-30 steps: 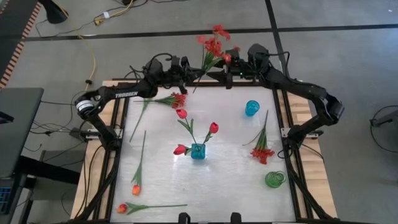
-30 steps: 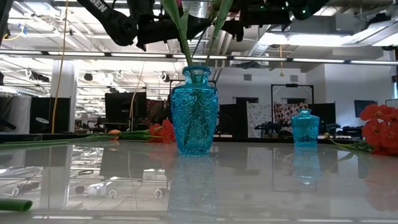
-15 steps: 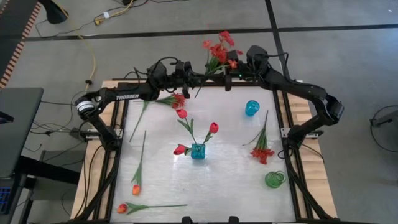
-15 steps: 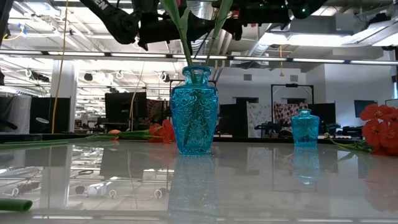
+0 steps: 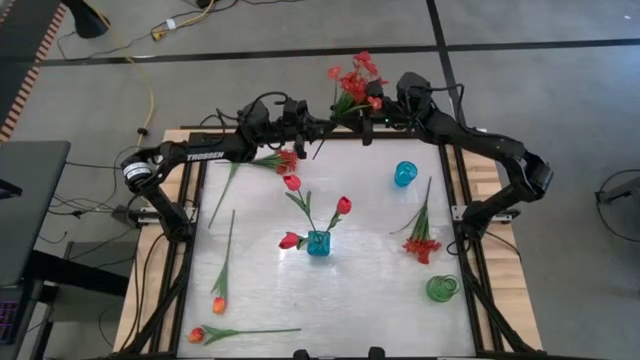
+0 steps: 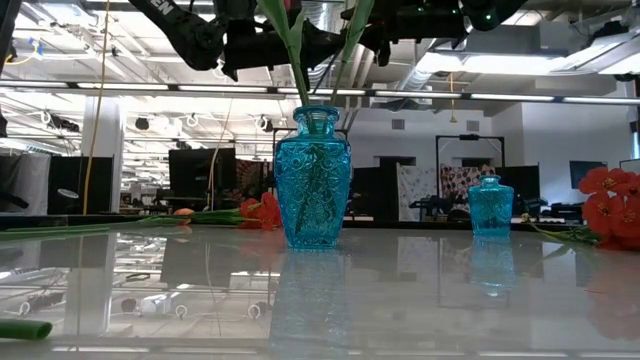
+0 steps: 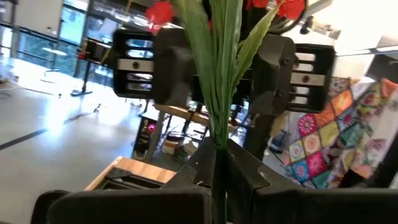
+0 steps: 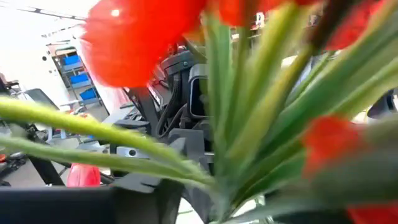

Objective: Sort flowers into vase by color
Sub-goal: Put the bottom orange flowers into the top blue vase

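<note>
spray held over the far edge of the table

high view: pale glossy table [image 5: 370, 270] on a wooden frame, grey floor with cables around it. left gripper [image 5: 318, 127] and right gripper [image 5: 362, 107] meeting above the far edge, a red blossom spray [image 5: 352, 80] between them, stem running from near-left up to blossoms at far-right. large blue vase [image 5: 318, 243] near the middle with three red rosebuds [image 5: 343, 205] fanning out. small blue vase [image 5: 404, 173] far right, green vase [image 5: 441, 288] near right. another red spray [image 5: 421, 243] lying on the right, stem pointing far. a third spray [image 5: 283, 160] at far left, stem pointing left. two orange tulips [image 5: 217, 301] near left, one lengthwise, one crosswise.

low view: mirror-like tabletop, open office with ceiling lights and dark screens behind. large blue vase upright, stems rising out of it.

left wrist view: left fingers [image 7: 186, 177] clamped on the green stem, standing straight up.

right wrist view: leaves and red petals filling much of the view; cannot tell how the right jaws stand.
</note>
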Robot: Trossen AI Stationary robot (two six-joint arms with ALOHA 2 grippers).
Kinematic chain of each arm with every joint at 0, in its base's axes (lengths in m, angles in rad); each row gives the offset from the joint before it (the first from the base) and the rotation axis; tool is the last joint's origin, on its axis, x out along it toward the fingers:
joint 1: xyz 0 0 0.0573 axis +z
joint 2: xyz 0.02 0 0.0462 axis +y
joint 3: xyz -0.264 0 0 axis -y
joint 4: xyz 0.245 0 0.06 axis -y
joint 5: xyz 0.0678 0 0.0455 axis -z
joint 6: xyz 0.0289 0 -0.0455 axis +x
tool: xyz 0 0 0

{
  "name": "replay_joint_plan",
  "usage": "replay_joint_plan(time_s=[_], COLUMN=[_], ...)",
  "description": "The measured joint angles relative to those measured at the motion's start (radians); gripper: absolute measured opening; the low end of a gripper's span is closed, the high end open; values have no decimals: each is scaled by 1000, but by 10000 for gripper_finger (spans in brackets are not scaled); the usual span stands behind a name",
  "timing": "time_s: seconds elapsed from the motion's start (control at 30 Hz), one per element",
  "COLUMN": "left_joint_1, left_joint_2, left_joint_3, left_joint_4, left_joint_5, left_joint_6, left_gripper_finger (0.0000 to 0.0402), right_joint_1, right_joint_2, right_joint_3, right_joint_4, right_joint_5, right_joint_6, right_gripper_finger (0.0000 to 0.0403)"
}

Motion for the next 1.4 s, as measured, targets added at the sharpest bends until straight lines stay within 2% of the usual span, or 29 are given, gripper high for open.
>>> replay_joint_plan(time_s=[0.1,0.33,0.43,0.6,0.77,0.93,1.23,1.4], left_joint_1=[-1,-1,17,93,180,236,254,254], left_joint_2=[0,0,-3,-44,-91,-127,-138,-138], left_joint_3=[0,0,0,0,0,0,0,0], left_joint_4=[3,8,5,-70,-218,-359,-409,-422], left_joint_5=[-13,-12,8,106,210,248,258,251], left_joint_6=[-1,-17,-22,-51,-51,-19,2,3], left_gripper_finger=[24,99,127,153,157,158,158,158], right_joint_1=[0,-13,-42,-125,-234,-319,-389,-389], right_joint_2=[0,0,-11,-88,-195,-278,-479,-557], right_joint_3=[0,0,0,0,1,-3,-151,-222], right_joint_4=[0,-2,-16,-122,-410,-732,-825,-861], right_joint_5=[1,0,-2,-4,3,35,127,190], right_joint_6=[5,5,8,5,-114,-244,-257,-257], right_gripper_finger=[151,35,34,45,43,35,37,37])
